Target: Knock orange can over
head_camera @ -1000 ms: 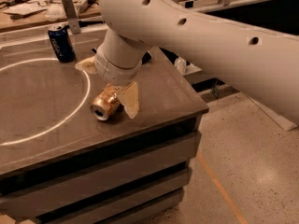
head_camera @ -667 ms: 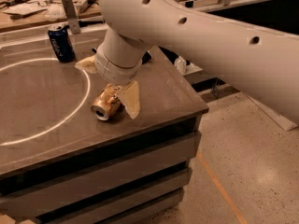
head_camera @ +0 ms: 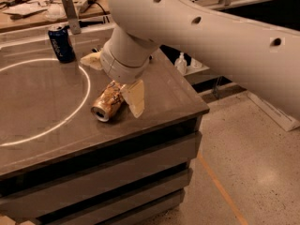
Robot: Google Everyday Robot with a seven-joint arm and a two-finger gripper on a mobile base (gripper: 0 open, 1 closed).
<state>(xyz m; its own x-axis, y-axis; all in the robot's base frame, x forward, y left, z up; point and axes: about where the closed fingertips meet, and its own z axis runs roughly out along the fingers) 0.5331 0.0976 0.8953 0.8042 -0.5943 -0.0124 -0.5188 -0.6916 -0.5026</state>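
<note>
Stillness: can lies toppled on desk as before (task looks done), well apart from blue can; claw stays spread open between them, one finger just beside can.

Close high view, hand above table

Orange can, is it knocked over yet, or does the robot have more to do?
Looks done: the orange can lies on its side on the table. The pincer hangs right over it, open, gripping nothing. The blue can stands upright behind. Nothing seems left except backing away.
</note>
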